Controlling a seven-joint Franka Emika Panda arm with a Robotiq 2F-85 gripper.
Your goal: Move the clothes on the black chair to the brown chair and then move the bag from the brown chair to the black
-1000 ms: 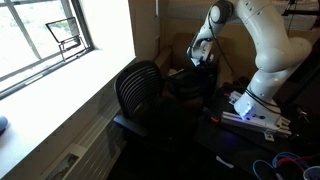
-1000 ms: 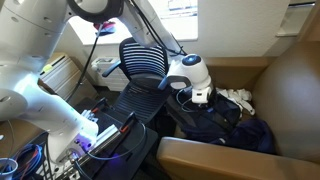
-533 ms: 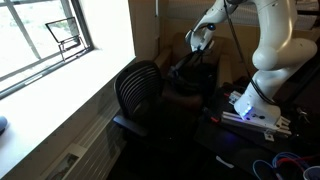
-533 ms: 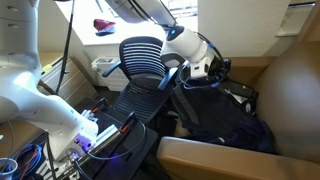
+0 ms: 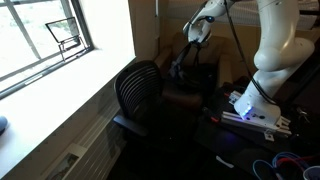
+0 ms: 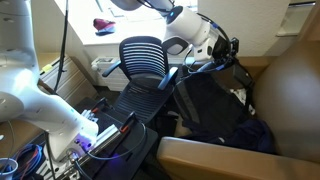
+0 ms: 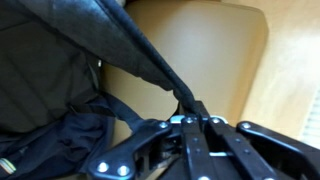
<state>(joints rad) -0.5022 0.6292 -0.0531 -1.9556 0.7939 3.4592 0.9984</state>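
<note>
Pincer (image 7: 195, 114) fills the bottom of the wrist view. Its fingers (image 7: 212, 124) are pinched together on the strap (image 7: 155, 65) of the bag (image 7: 50, 80), and we see no gap between them. The strap runs taut from the fingers up and left across that view into the dark bag body. There is a pale strip low on the bag, too blurred for us to read any lettering. Beyond the bag is the tan back of the brown chair (image 7: 230, 45).

In an exterior view, the brown chair (image 6: 290, 95) has its arm nearest the camera. The bag (image 6: 210, 110) is just behind that arm, with its lower end resting on the seat and its top hauled up to the pincer (image 6: 225, 52). We read the bag's long axis as near vertical with a slight lean, top end at the pincer and bottom end down in the seat. The fabric sags slack below the strap. The black chair (image 6: 140, 62) stands just beside the brown one, mesh back upright. We cannot tell whether the bag touches it.

In an exterior view, the black chair (image 5: 138, 92) is nearest. The bag (image 5: 185, 68) is a dark shape behind it, under the pincer (image 5: 193, 32), and it is too dark there for detail or markings. The window (image 5: 45, 35) is off to the side.
</note>
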